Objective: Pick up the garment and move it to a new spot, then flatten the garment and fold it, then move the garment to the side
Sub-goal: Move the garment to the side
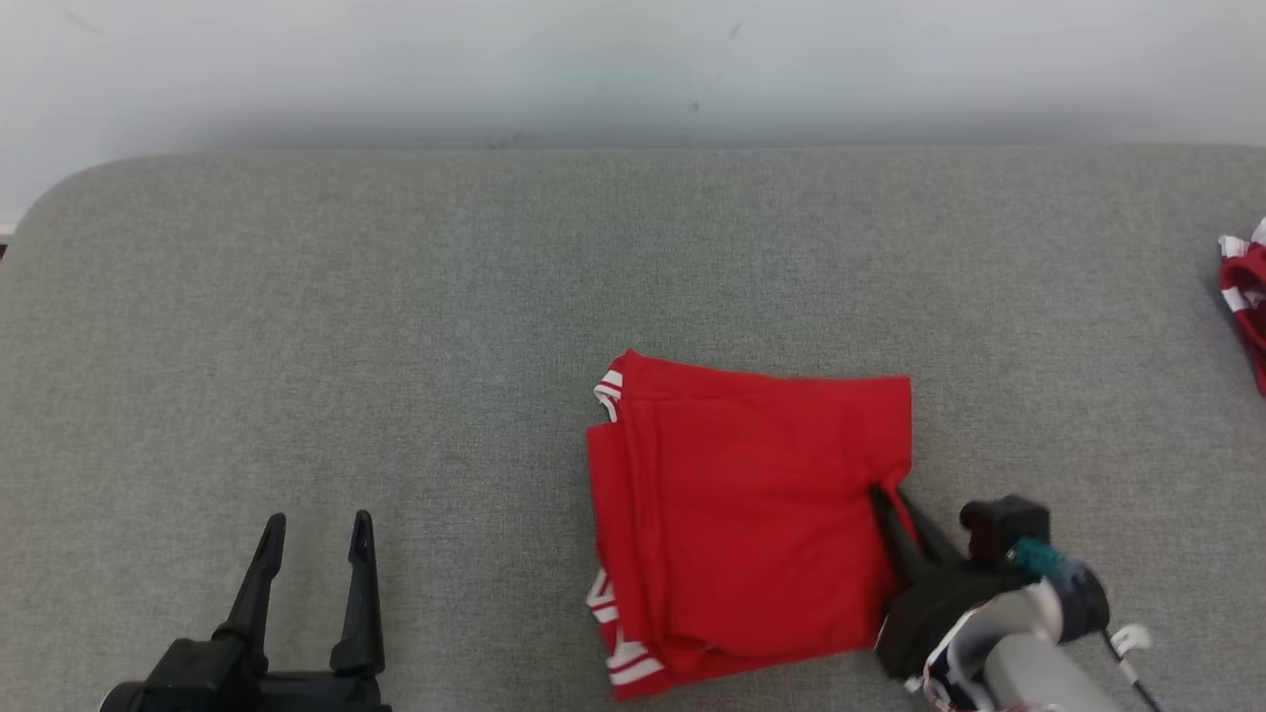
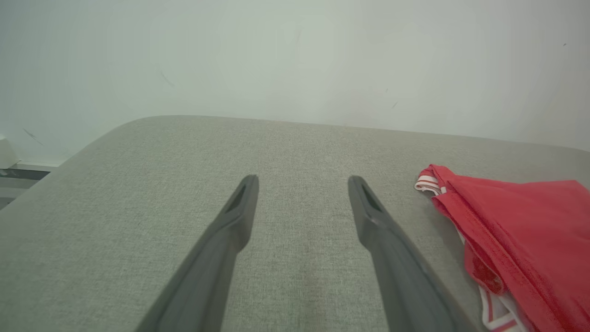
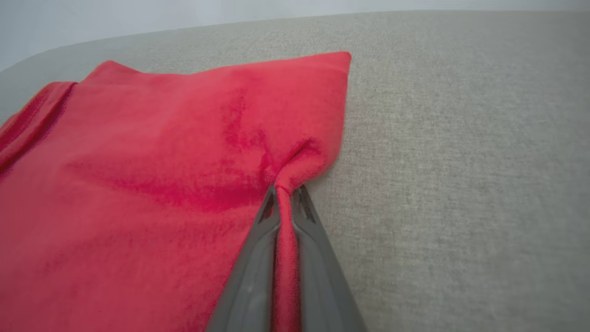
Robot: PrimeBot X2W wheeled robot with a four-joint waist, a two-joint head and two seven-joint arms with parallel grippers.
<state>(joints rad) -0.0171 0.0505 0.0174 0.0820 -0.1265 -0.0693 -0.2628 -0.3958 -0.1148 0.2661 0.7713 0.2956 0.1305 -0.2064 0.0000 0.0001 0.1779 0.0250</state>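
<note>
Right gripper [image 1: 888,497] clamps a pinch of red cloth at the right edge of the garment [image 1: 742,514], its two dark fingers drawn together with a ridge of fabric standing between them, as the right wrist view shows plainly. The garment, red with white-striped trim at its left corners, lies as a rough folded rectangle on the grey padded surface [image 1: 396,297], right of centre and toward the near edge, its layers stacked and a few peeping out along the left and near sides. Left gripper [image 1: 318,519] hovers at the near left, fingers spread wide and holding nothing, well apart from the cloth. A second striped cloth [image 1: 1248,297] in red and white sits at the right rim of the surface, apart from the work. With the piece looking flattened and folded, the step in hand appears to be the last one, shifting the garment to the side. The grip is made but no lift is evident: the cloth around the pinch is puckered while the rest lies flat. The next move likely calls for a low, steady pull or lift toward one side, gentle enough that a single-point hold on the edge does not drag the upper layers off the lower ones and undo the fold. Which layers the fingers have caught cannot be told.
</note>
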